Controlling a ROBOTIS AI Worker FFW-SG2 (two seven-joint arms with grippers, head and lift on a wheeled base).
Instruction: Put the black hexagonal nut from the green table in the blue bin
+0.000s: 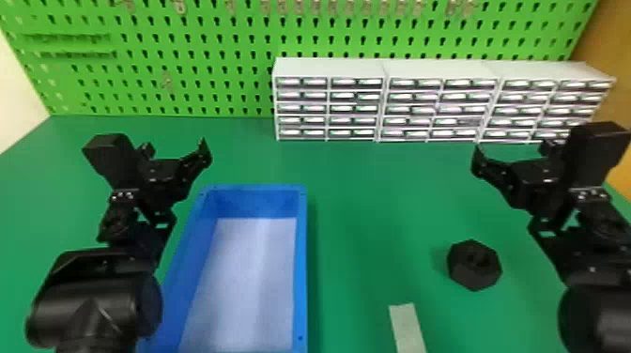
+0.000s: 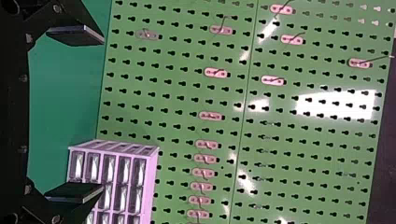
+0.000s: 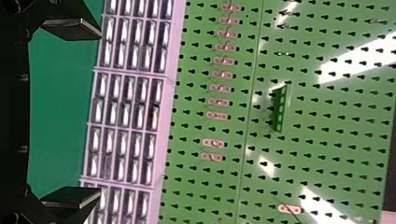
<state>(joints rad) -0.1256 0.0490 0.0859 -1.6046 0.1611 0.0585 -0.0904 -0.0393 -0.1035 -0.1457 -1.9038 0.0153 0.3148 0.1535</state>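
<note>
Green pegboard (image 1: 206, 68) with rows of keyhole slots stands behind the green tabletop (image 1: 375, 188). Hooks (image 1: 179, 5) on small plates are fixed in a row along its upper part. Three pale drawer cabinets (image 1: 328, 68), side by side, stand on the tabletop against the board. A pale wall (image 1: 11, 98) lies at the left, a tan surface (image 1: 615, 51) at the right. White glare (image 2: 336, 105) marks the board in both wrist views.

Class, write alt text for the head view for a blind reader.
A black hexagonal nut lies on a green table, right of a blue bin, between the robot's left arm and right arm; white drawer units stand behind.
</note>
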